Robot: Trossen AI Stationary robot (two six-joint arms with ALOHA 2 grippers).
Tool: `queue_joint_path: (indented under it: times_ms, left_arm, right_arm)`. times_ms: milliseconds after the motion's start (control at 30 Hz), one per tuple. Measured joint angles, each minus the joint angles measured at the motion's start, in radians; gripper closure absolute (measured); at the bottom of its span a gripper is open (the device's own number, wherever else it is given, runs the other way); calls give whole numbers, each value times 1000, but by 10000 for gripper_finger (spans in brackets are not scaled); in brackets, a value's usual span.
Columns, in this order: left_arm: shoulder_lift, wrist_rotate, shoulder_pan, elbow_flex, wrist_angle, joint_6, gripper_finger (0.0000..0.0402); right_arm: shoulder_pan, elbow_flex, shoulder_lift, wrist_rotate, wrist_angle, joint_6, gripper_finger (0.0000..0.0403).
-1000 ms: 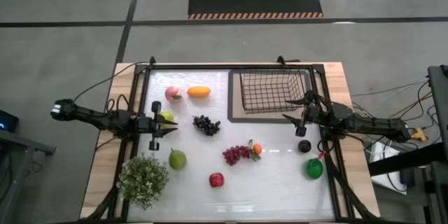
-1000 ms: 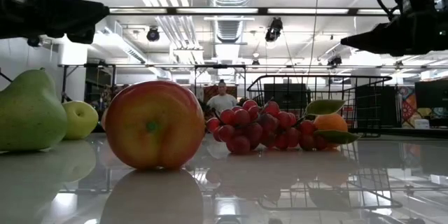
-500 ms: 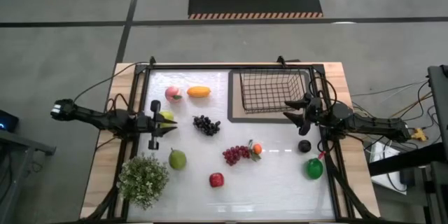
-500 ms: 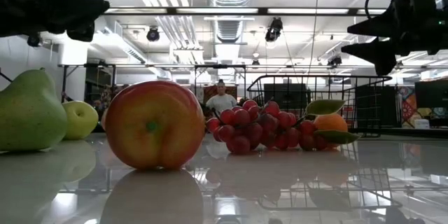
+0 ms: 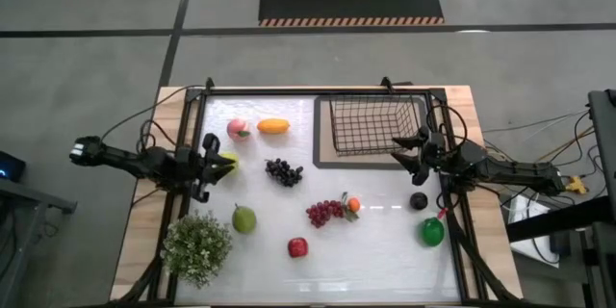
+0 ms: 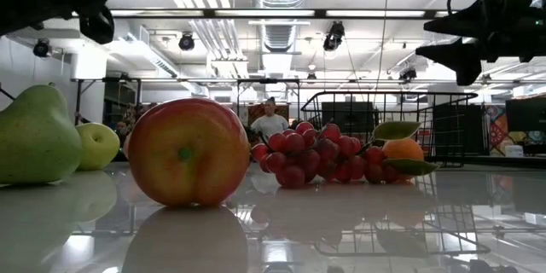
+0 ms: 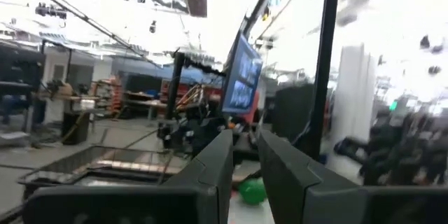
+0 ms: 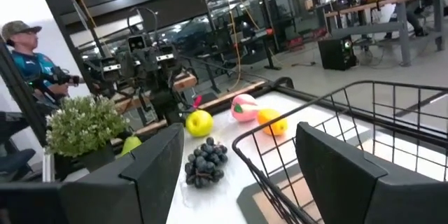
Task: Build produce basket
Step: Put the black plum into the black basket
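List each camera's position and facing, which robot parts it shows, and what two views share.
High view: overhead, straight down on the table; both arms, left gripper, right gripper.
Low view: table height, level past the red apple into the room; arms overhead.
Left wrist view: on the left arm, level across the room; fingers nearly together.
Right wrist view: on the right arm, facing the basket; fingers apart.
Shared: the dark grapes.
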State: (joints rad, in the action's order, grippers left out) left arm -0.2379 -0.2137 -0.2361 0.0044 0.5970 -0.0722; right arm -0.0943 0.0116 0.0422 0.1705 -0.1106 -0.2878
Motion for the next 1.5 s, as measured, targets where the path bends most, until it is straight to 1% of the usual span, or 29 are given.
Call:
queue_joint_path:
  times_ms: [100,200,333,533,667,900,1067,1133,1233,1333,1400,1500]
  left_arm:
    - [0,0,0,0,47,0,346]
    - [0,-1,0,0,92,23,346]
    - [0,-5,0,0,189,179,346]
    - [0,-7,0,0,356,360,346]
    - [0,-7,0,0,418,436,346]
    - [0,-9,0,14,423,509,346]
    - [-4,-9,0,14,416,524,346]
    - [-5,-9,0,14,414,524,346]
    - [-6,-9,0,14,415,525,346]
    - [-6,-9,0,13,414,525,346]
    - [-6,-9,0,9,415,525,346]
    - [-6,-9,0,5,414,525,346]
  right_arm:
    - [0,0,0,67,1,-10,142]
    - [0,0,0,80,-6,-57,142]
    - [0,0,0,92,-43,-64,142]
    - [0,0,0,102,-57,-115,142]
    - [0,0,6,62,-103,-121,142]
    - [5,0,43,-64,-318,-116,142]
    - [9,0,97,-74,-404,-120,142]
    - [22,8,126,-74,-411,-122,142]
    - [52,57,189,-74,-412,-106,142]
    - [86,128,264,-74,-411,-54,142]
    - [103,190,318,-74,-376,-35,142]
    - [125,302,393,-74,-254,-37,142]
